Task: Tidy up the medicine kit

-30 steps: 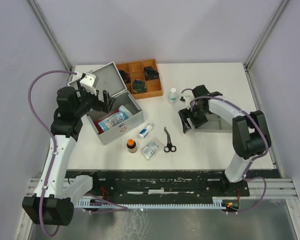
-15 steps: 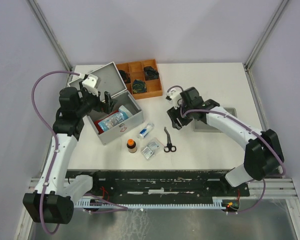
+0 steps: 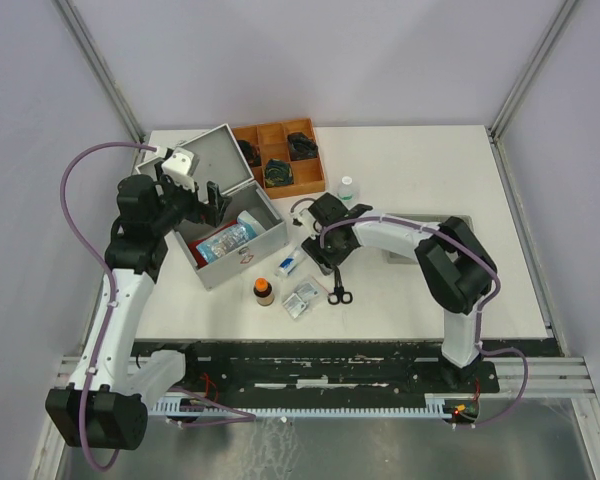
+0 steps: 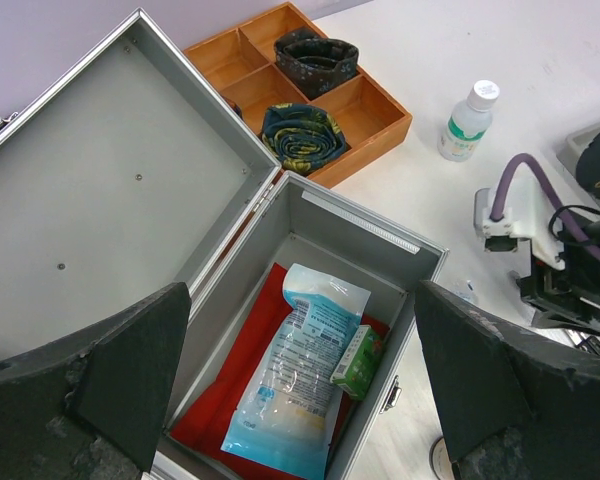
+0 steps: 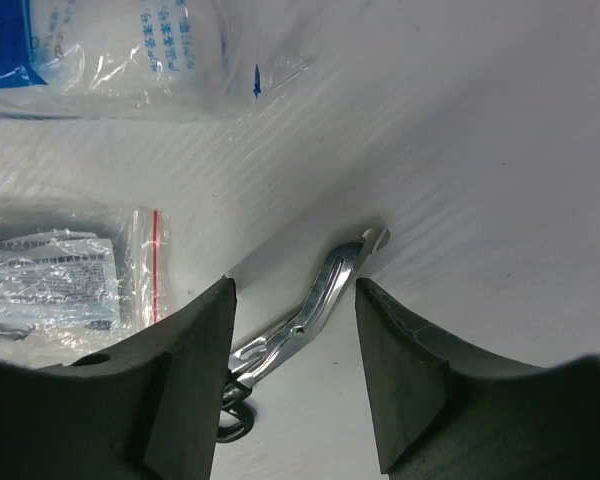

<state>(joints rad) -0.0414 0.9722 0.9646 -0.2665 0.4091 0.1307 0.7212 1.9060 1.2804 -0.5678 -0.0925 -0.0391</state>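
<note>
The left arm stands raised, and the left pincer gapes wide, tilted downward. The right arm stretches low to its left, and the right pincer points down, fingers partly apart.

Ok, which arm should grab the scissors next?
Right. The right gripper straddles the scissors, a finger each side of the blades; the left gripper hangs open over the medicine kit, away from them.

One medicine kit, one wooden tray, two bottles, one pair of scissors, two loose packets.
</note>
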